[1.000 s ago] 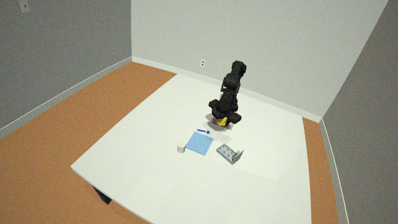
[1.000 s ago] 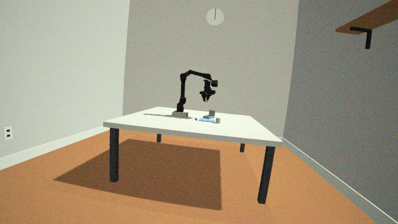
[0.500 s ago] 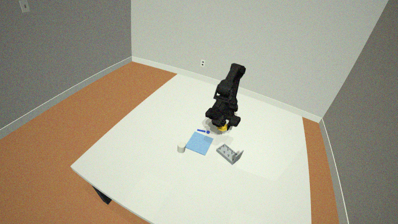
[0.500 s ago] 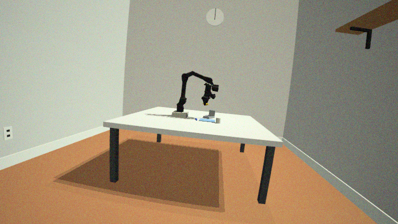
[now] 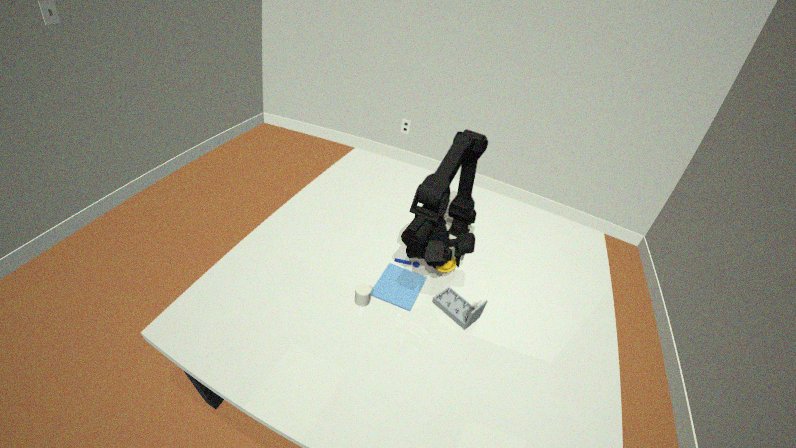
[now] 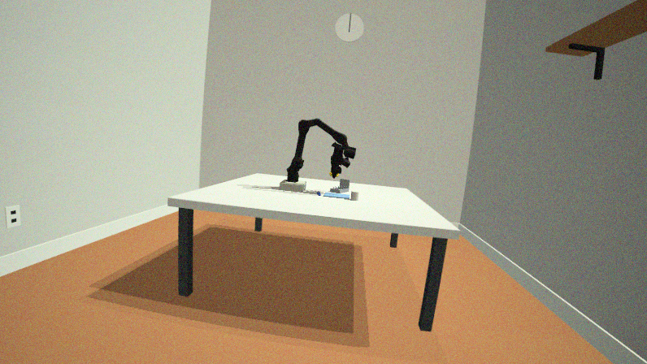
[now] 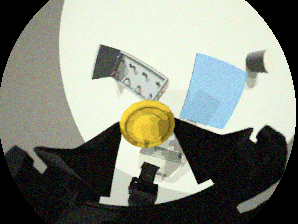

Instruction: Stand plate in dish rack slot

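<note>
Yellow plate point(image 7: 147, 123) clamped in our hand point(image 7: 148, 137) above the tabletop point(image 5: 311, 356), we judge next: align over the dish rack point(image 5: 457, 306), lower between rails.

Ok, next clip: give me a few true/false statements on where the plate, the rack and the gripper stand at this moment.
1. The gripper is shut on the yellow plate. True.
2. The plate already stands in the dish rack. False: it is held in the air, above the table, short of the rack.
3. A blue mat lies between the white cup and the rack. True.
4. The cup sits on the blue mat. False: it stands on the table beside the mat's edge.
5. The dish rack holds no plate. True.
</note>
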Tool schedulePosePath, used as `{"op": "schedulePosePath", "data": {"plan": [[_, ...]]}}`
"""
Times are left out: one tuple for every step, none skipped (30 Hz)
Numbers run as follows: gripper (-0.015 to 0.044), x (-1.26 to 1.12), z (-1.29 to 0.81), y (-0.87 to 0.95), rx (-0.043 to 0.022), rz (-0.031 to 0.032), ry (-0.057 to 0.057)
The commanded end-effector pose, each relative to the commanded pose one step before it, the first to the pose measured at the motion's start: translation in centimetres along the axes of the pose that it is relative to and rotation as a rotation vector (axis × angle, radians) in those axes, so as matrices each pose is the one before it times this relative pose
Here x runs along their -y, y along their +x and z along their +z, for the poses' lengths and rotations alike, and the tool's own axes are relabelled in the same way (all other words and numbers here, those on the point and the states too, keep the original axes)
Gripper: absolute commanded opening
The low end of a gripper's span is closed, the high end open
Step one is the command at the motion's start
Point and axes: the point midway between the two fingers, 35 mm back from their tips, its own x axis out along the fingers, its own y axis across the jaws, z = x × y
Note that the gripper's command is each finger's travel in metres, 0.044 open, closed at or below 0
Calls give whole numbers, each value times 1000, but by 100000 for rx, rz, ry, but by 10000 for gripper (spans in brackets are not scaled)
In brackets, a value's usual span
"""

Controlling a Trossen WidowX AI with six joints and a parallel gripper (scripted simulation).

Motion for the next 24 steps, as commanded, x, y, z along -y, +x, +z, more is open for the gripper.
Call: {"op": "schedulePosePath", "data": {"plan": [[0, 252, 7, 1013, 1048, 7428, -8715], [0, 68, 4, 196, 466, 1603, -2089], [0, 71, 1, 191, 527, 1586, -2085], [0, 73, -2, 186, 588, 1567, -2081], [0, 74, -5, 181, 648, 1545, -2077], [0, 76, -8, 176, 707, 1522, -2074], [0, 77, -12, 171, 765, 1496, -2071], [0, 79, -15, 166, 823, 1468, -2068], [0, 80, -18, 160, 880, 1438, -2065], [0, 80, -21, 155, 935, 1406, -2062], [0, 81, -25, 150, 990, 1372, -2060], [0, 81, -28, 145, 1043, 1336, -2058], [0, 81, -31, 140, 1095, 1297, -2056], [0, 81, -34, 134, 1145, 1257, -2054], [0, 81, -37, 129, 1194, 1216, -2053], [0, 81, -40, 124, 1242, 1172, -2052], [0, 80, -43, 118, 1288, 1126, -2050], [0, 79, -46, 113, 1332, 1079, -2050], [0, 81, -47, 107, 1349, 993, -2008], [0, 80, -50, 102, 1387, 945, -2008], [0, 79, -52, 97, 1424, 896, -2008], [0, 77, -55, 92, 1459, 845, -2008], [0, 76, -57, 86, 1492, 793, -2008], [0, 74, -59, 81, 1524, 740, -2009]]}}
